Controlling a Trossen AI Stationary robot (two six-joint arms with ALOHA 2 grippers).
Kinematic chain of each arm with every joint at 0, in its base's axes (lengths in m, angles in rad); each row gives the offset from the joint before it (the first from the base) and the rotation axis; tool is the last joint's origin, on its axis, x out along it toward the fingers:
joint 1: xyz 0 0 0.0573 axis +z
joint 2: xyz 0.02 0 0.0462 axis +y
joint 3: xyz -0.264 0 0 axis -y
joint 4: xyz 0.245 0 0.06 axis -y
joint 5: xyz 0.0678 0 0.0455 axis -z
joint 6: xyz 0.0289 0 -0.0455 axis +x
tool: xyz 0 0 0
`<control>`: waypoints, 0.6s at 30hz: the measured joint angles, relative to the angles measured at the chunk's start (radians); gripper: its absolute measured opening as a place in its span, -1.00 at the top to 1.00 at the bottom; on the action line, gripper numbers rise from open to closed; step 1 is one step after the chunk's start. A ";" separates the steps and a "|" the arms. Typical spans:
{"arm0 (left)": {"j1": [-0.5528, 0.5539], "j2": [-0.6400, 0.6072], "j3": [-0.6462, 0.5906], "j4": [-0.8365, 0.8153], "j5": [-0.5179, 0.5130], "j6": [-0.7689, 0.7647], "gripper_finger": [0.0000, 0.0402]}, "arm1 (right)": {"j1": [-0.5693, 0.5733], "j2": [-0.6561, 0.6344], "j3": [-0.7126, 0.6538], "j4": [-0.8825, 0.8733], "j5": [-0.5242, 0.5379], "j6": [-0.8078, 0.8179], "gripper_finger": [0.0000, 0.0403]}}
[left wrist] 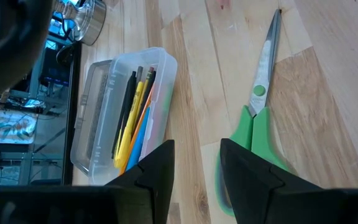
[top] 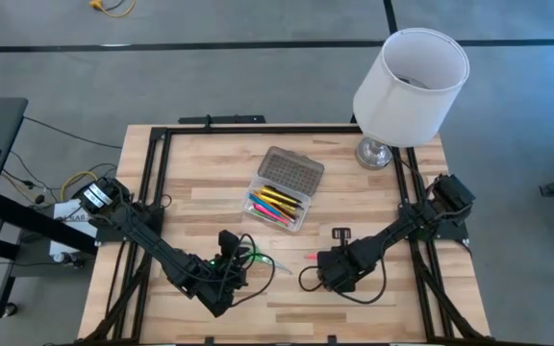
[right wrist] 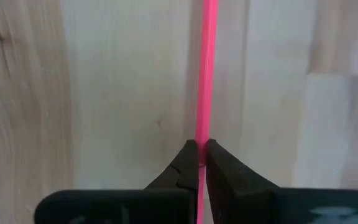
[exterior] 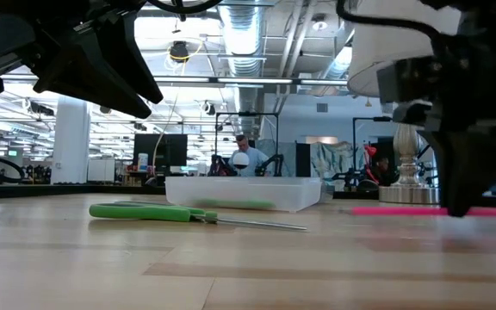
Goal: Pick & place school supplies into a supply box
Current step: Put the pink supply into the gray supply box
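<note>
Bright even overhead light, soft shadows; ceiling lamps point(exterior: 179, 50) glare at 12 o'clock; near dark arms blurred in low view.

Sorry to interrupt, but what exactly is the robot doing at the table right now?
It is packing school supplies into the supply box, which lies open mid-table with several pens already inside. The right gripper is shut on a pink pen just above the wood. The left gripper is open, just beside the handles of the green scissors, which lie flat on the table.
</note>
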 joint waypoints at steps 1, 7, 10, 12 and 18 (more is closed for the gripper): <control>0.000 0.000 0.000 0.000 0.000 0.000 0.38 | 0.002 0.000 0.010 -0.011 0.007 0.000 1.00; 0.000 0.000 0.000 0.000 0.000 0.000 0.38 | 0.024 -0.001 0.096 -0.120 0.072 -0.001 1.00; 0.000 0.000 0.000 0.000 0.000 0.000 0.38 | 0.034 -0.001 0.140 -0.171 0.135 -0.003 1.00; 0.000 0.000 0.000 0.000 0.000 0.000 0.38 | 0.032 -0.002 0.170 -0.190 0.205 -0.002 1.00; 0.000 0.000 0.000 0.000 0.000 0.000 0.38 | -0.042 -0.002 0.223 -0.136 0.390 -0.001 1.00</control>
